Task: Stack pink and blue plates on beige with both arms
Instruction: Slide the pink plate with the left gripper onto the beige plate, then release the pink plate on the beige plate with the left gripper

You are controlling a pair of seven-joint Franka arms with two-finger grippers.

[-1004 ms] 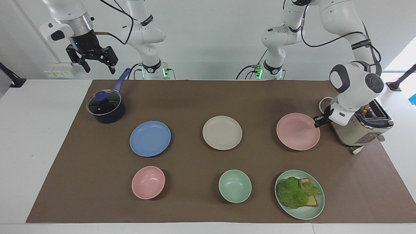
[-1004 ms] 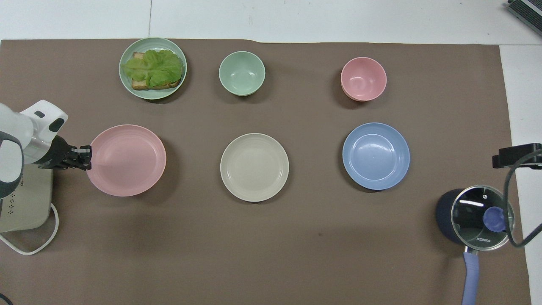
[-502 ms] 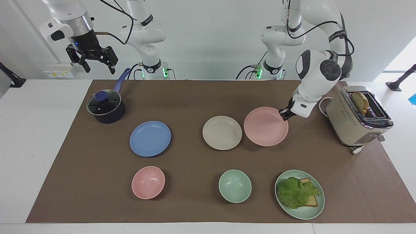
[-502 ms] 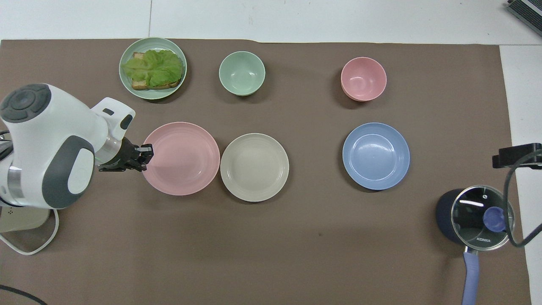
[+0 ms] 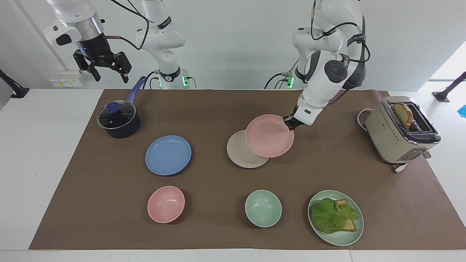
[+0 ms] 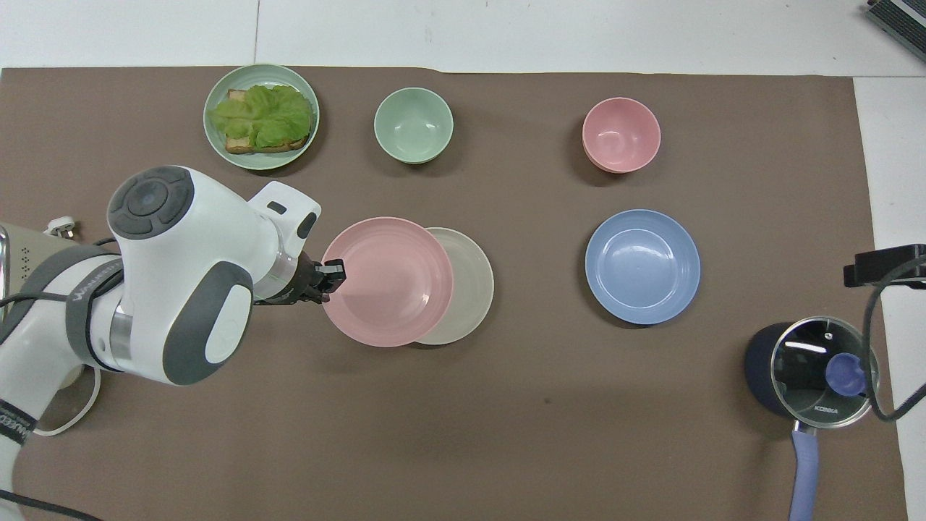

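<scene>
- A brown mat (image 5: 218,109) covers the desk.
- The left end effector (image 5: 290,122) pinches the pink plate's (image 5: 269,135) rim, holding it partly over the beige plate (image 5: 238,153).
- The right end effector (image 5: 109,71), spread, waits above the pot (image 5: 118,120); the blue plate (image 5: 168,155) lies nearby.
- Risk: the one-sided rim pinch may slip, dropping the plate off-centre.

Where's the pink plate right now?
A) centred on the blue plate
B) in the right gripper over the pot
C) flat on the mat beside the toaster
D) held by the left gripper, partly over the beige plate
D: the left gripper pinches the pink plate by its rim, overlapping the beige plate.
</scene>
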